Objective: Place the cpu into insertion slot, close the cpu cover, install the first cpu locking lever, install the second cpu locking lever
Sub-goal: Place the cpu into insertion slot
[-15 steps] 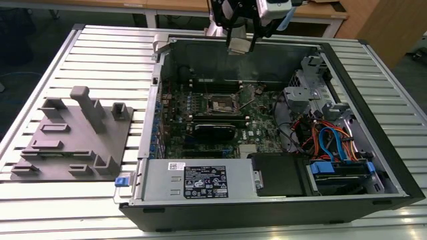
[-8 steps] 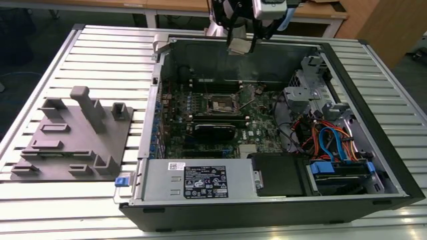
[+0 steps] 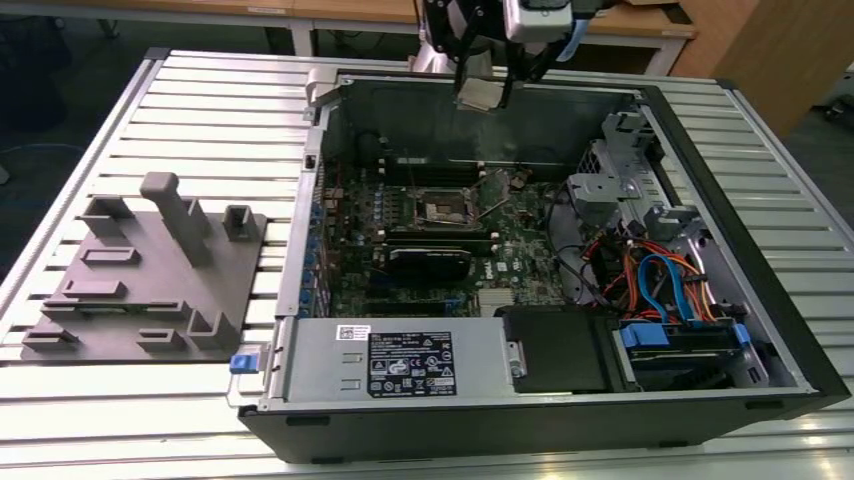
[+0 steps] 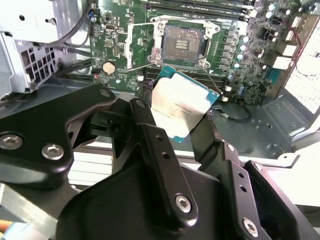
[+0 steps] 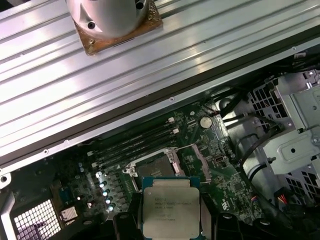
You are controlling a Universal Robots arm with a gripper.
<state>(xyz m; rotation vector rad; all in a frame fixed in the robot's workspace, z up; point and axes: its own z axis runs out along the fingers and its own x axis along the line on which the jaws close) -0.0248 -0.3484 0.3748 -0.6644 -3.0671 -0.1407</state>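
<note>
Second wrist view: the gripper [image 4: 179, 117] is clamped on the cpu [image 4: 182, 102] by its opposite edges, the tilted chip pinned between its jaws, in the air well apart from the uncovered insertion slot [image 4: 183, 42].

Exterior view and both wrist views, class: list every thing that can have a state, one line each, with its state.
cpu: held up off the board, not seated.
gripper: shut on the cpu's edges.
insertion slot: empty and uncovered.
cpu cover: swung open beside the slot.
computer case: side open, board exposed.
</note>
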